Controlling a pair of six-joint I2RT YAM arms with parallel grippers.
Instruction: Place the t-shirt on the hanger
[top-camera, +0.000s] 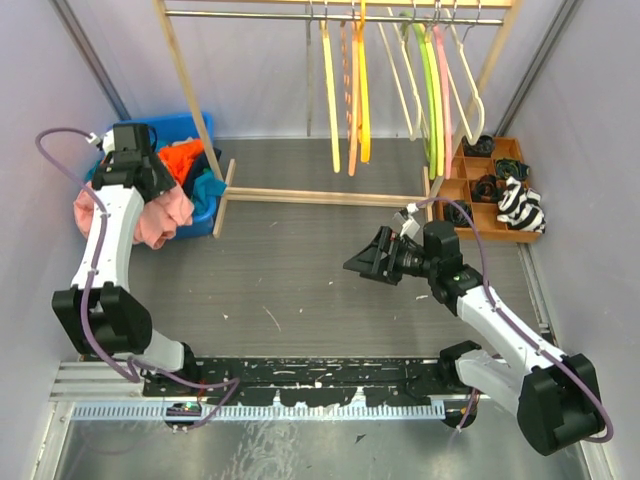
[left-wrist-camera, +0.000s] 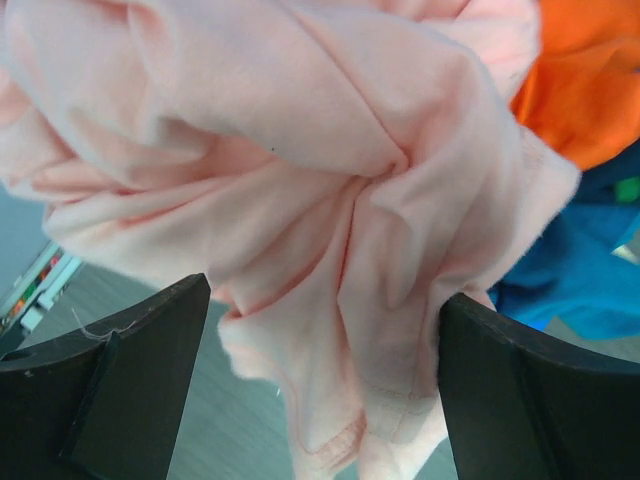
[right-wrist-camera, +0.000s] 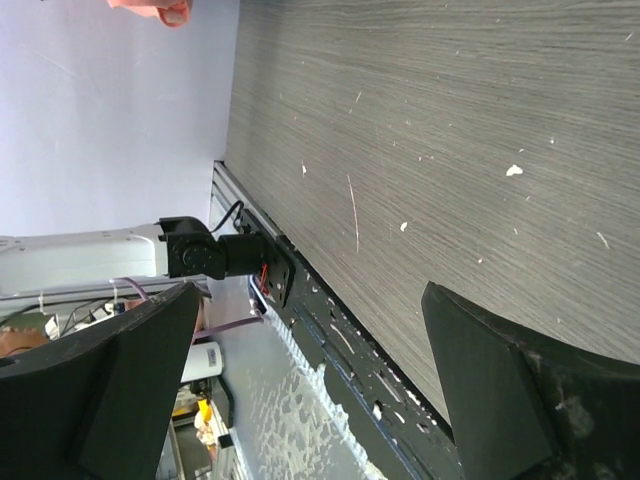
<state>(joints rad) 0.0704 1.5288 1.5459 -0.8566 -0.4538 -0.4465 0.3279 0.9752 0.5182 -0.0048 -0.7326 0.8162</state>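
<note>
A salmon-pink t-shirt (top-camera: 166, 222) lay bunched and wrinkled at the near left corner of a blue bin (top-camera: 192, 128) at the back left of the table, spilling over the bin's near wall. The left arm crossed over its middle in the overhead view. In the left wrist view the pink cloth filled most of the frame, a hemmed edge hanging down. The left gripper (left-wrist-camera: 322, 295) sat right at it, its two dark fingers (left-wrist-camera: 130, 380) spread wide with folds of cloth drooping between them. Nothing was pinched, though the fabric seemed to brush the inner face of one finger.

Behind the t-shirt in the same bin lay a bright orange garment (top-camera: 180, 155) and a teal-blue one (top-camera: 208, 187).

Well apart from the shirt, a wooden rack (top-camera: 320, 196) stood across the back of the table. From its rail hung a pale cream hanger (top-camera: 397, 85) among yellow hangers (top-camera: 332, 90), an orange hanger (top-camera: 361, 90), a green hanger (top-camera: 430, 90) and a pink hanger (top-camera: 442, 90). A second pale hanger (top-camera: 470, 65) hung at the right end — which of the two pale ones was meant could not be told.

The right gripper (right-wrist-camera: 312, 292) hovered over the bare grey wood-grain table (top-camera: 290, 280), right of centre, jaws spread wide and holding nothing.

At the far right sat a wooden compartment tray (top-camera: 470, 182) holding dark items and a black-and-white striped cloth (top-camera: 520, 205).
</note>
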